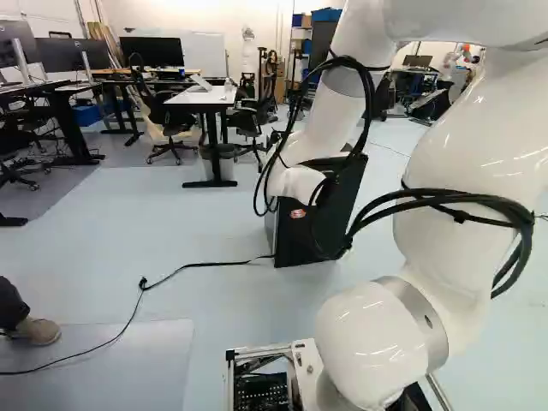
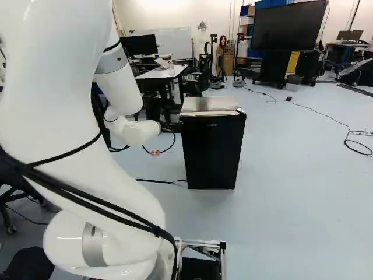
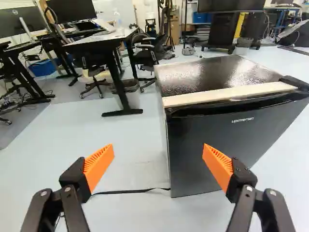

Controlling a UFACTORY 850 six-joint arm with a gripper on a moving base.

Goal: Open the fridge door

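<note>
The bent arm (image 2: 70,116) reaches ahead, orange-padded fingers (image 3: 99,165) wide apart.

I face a pale brand name (image 3: 243,120) on the fridge door (image 3: 212,154), a logo (image 3: 15,11) on a monitor (image 3: 12,25), an unreadable red label (image 1: 297,213) by cables (image 1: 368,90).

Bright, even room light, seemingly overhead. Glare patches across top of fridge (image 3: 217,135), front dark. Small hard highlights on glossy white arm (image 1: 467,145), nearer than fridge. Faint, soft shadow on floor (image 2: 291,204) at fridge base. Wall (image 2: 207,13) beyond fridge very bright.
</note>
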